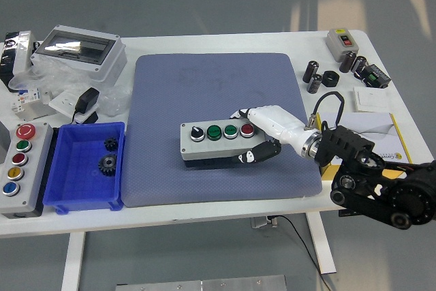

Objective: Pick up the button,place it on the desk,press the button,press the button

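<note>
The grey button box (pixel 216 142) has a black knob, two green buttons and a red button on top. It is held level just above the blue-grey mat (pixel 218 93), near the mat's middle. My right hand (pixel 257 134) comes in from the right and is shut on the box's right end, white fingers (pixel 267 118) above it and thumb at its front. My left arm is out of view.
A larger control box with coloured buttons (pixel 20 161) lies at the front left beside a blue bin (pixel 88 168) holding gears. A yellow-white carton (pixel 364 138) lies right of the mat. Capacitors (pixel 315 76) and small parts sit at the back right. An enclosure (pixel 78 49) stands at the back left.
</note>
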Tool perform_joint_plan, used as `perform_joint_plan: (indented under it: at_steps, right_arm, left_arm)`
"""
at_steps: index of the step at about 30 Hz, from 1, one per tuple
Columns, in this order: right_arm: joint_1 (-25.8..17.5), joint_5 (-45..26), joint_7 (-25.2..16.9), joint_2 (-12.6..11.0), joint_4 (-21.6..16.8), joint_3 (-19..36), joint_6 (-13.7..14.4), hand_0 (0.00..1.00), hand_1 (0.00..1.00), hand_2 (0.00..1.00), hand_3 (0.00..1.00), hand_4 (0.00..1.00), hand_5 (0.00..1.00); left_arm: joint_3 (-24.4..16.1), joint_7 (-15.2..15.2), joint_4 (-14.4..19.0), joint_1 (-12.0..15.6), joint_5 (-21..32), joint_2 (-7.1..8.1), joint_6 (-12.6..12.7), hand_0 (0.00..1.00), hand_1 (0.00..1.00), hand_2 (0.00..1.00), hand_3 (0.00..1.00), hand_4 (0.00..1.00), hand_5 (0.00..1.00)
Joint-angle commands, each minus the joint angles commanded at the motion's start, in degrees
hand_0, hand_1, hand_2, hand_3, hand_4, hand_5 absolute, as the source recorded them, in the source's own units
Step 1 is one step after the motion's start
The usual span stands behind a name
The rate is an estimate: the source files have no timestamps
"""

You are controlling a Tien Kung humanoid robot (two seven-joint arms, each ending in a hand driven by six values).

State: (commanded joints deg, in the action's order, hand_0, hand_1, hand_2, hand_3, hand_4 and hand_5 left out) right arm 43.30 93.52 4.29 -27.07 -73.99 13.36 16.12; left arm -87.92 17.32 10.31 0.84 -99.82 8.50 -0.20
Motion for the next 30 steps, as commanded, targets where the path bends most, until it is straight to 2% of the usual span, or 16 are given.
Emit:
perform_joint_plan:
  at_steps: [3,4,8,9,14,15,21,22,27,28,30]
  right_arm:
    - [-0.6,1.6,0.2,1.1,2.2,0.5,0.1,0.110,0.268,0.243,0.215,0.002,0.002]
    - [-0.7,1.9,0.2,1.4,2.6,0.6,0.2,0.227,0.316,0.275,0.218,0.002,0.002]
    - [-0.9,1.7,0.3,1.7,3.2,0.6,0.5,0.227,0.316,0.275,0.218,0.002,0.002]
    - [-1.0,1.4,0.4,1.6,3.2,0.6,0.5,0.374,0.432,0.412,0.299,0.093,0.002]
    - [-1.1,0.1,0.4,1.3,2.8,0.5,0.6,0.374,0.432,0.412,0.299,0.093,0.002]
    - [-1.1,-0.3,0.3,1.1,2.7,0.5,0.7,0.721,0.704,0.695,0.659,0.065,0.202]
    - [-1.2,-4.6,-0.8,0.2,2.1,0.7,0.6,0.721,0.704,0.695,0.659,0.065,0.202]
    - [-1.3,-5.7,-1.1,0.1,2.0,0.9,0.5,0.817,0.784,0.790,0.780,0.113,0.192]
    - [-1.2,-8.1,-1.9,-0.3,2.1,1.5,0.2,0.817,0.784,0.790,0.780,0.113,0.192]
    - [-1.1,-8.2,-2.0,-0.3,2.2,1.4,0.1,0.829,0.799,0.803,0.833,0.142,0.174]
    - [-1.1,-8.2,-2.0,-0.4,2.3,1.3,0.2,0.829,0.799,0.803,0.833,0.142,0.174]
  left_arm:
    - [-0.2,0.0,0.0,0.0,-0.3,-0.09,0.0,0.624,0.572,0.535,0.585,0.605,0.234]
    - [-0.2,0.0,0.0,0.0,-0.4,-0.11,-0.1,0.624,0.572,0.535,0.585,0.604,0.234]
    - [-0.3,0.1,0.0,0.1,-0.5,-0.17,-0.1,0.624,0.572,0.535,0.585,0.604,0.234]
    - [-0.3,0.1,0.0,0.1,-0.5,-0.19,-0.1,0.624,0.572,0.535,0.585,0.604,0.235]
    - [-0.4,0.2,0.0,0.2,-0.7,-0.18,-0.1,0.624,0.572,0.535,0.585,0.604,0.235]
    - [-0.4,0.2,0.0,0.2,-0.7,-0.17,-0.1,0.623,0.572,0.535,0.585,0.603,0.234]
    - [-0.2,0.2,0.0,0.3,-0.6,-0.05,-0.1,0.623,0.572,0.535,0.585,0.603,0.234]
    - [-0.2,0.2,0.0,0.4,-0.5,-0.02,-0.2,0.624,0.571,0.535,0.585,0.602,0.235]
    - [-0.2,0.2,0.0,0.3,-0.6,0.06,-0.2,0.624,0.571,0.535,0.585,0.602,0.235]
    - [-0.2,0.2,0.0,0.3,-0.6,0.07,-0.2,0.623,0.569,0.535,0.585,0.602,0.235]
    - [-0.1,0.2,0.0,0.3,-0.6,0.09,-0.2,0.623,0.569,0.535,0.585,0.602,0.235]
